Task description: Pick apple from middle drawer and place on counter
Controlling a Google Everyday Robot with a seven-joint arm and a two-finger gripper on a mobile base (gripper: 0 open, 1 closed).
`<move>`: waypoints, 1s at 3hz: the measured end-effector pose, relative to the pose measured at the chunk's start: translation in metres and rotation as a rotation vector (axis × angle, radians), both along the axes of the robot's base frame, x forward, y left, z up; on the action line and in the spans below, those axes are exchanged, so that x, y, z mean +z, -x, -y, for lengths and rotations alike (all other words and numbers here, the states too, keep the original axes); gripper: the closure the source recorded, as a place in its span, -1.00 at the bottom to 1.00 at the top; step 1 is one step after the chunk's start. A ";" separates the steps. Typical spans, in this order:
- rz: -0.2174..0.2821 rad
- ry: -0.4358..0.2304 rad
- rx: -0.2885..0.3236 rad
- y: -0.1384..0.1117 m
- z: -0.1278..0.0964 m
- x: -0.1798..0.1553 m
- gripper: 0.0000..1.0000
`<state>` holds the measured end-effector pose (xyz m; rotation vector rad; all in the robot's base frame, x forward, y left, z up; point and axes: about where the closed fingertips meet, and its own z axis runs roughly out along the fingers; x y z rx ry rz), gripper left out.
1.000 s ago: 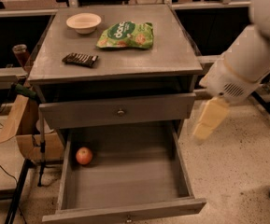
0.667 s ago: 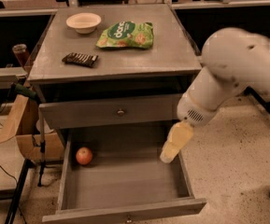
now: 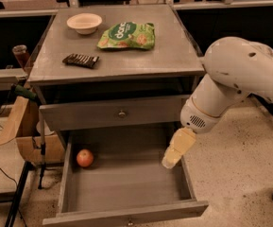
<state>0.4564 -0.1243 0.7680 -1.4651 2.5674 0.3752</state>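
The apple (image 3: pixel 84 158) is small, round and orange-red. It lies in the back left corner of the open middle drawer (image 3: pixel 126 183), a deep grey box pulled far out. The grey counter (image 3: pixel 117 56) tops the cabinet above it. My gripper (image 3: pixel 172 161) hangs on the white arm over the drawer's right side, just inside the right wall, well to the right of the apple and not touching it.
On the counter lie a cream bowl (image 3: pixel 84 22), a green chip bag (image 3: pixel 126 35) and a dark snack bar (image 3: pixel 81 60). The top drawer (image 3: pixel 122 112) is shut. A cardboard box (image 3: pixel 25 131) and a stand are left of the cabinet. Speckled floor lies to the right.
The arm has swung left and down from beside the cabinet; the gripper has moved from outside the drawer's right edge to over the drawer's right side. The apple has not moved.
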 end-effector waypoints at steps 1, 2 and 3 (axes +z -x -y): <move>-0.016 -0.031 -0.066 0.002 -0.008 -0.009 -1.00; -0.057 -0.105 -0.124 0.001 -0.036 -0.039 -1.00; -0.078 -0.194 -0.116 -0.012 -0.072 -0.076 -1.00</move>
